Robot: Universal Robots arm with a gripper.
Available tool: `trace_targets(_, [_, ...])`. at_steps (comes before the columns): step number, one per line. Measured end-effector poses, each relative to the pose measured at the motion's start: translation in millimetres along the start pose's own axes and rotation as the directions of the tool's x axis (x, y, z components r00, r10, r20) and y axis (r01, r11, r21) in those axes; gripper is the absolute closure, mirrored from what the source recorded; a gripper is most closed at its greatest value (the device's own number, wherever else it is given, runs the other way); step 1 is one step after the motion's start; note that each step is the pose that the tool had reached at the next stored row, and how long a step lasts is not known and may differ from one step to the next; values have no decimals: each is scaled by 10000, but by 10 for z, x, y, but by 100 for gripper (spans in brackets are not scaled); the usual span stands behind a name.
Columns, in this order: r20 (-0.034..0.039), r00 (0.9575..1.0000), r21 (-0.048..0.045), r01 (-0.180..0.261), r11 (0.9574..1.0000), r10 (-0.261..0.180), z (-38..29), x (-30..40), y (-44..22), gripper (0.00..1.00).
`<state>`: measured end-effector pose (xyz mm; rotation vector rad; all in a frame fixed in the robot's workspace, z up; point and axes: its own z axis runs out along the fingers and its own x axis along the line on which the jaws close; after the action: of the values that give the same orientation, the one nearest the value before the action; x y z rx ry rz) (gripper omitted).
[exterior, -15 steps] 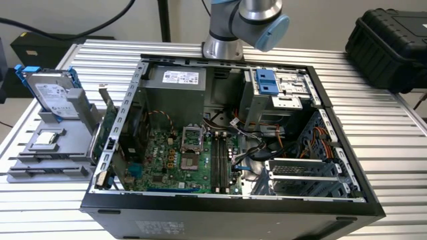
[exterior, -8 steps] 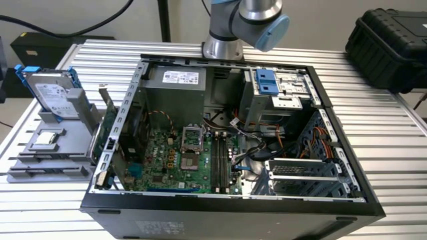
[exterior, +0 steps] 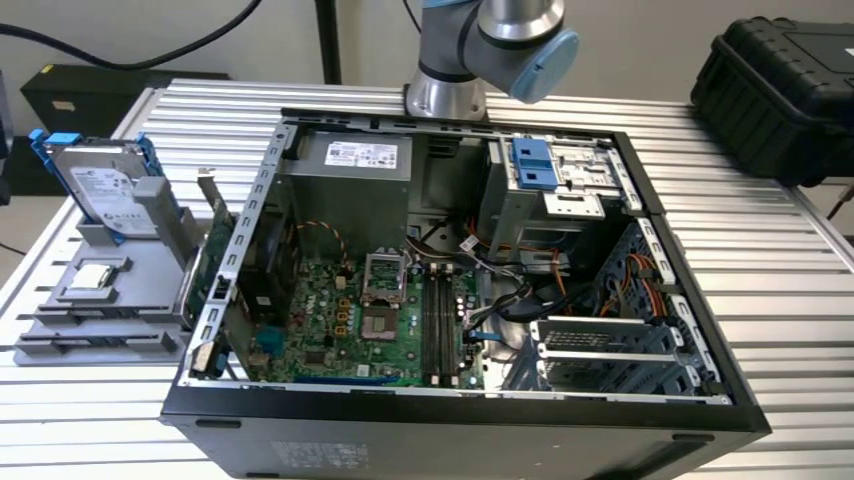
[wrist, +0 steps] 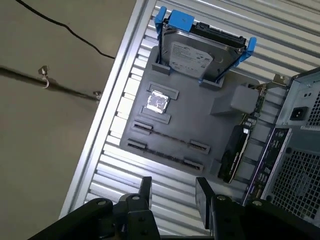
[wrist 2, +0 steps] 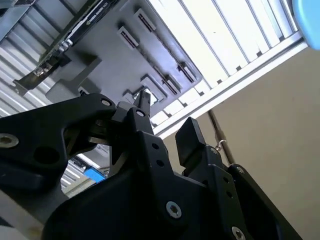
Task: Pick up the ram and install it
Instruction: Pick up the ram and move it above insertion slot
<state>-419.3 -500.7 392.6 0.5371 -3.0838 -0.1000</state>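
Open computer case (exterior: 454,420) off to side of my gripper (wrist: 174,192); grey tray (wrist: 200,120) lies beyond my fingertips; hard drive (wrist: 200,52) stands at tray's far end; card (wrist: 235,150) on tray's edge nearest case; ram (exterior: 431,320) seems seated on board inside case, well apart from me; my fingers apart, empty.

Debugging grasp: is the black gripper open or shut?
Open: in the first wrist view the black gripper stands with fingers apart, nothing between them.
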Motion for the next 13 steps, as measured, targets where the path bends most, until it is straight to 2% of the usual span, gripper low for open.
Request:
trace_targets(6, [-29, 9990, -2, 454, 9990, -454, 0, 0, 0, 0])
trace_targets(13, [-62, 9954, -4, 958, 9954, -958, 0, 0, 0, 0])
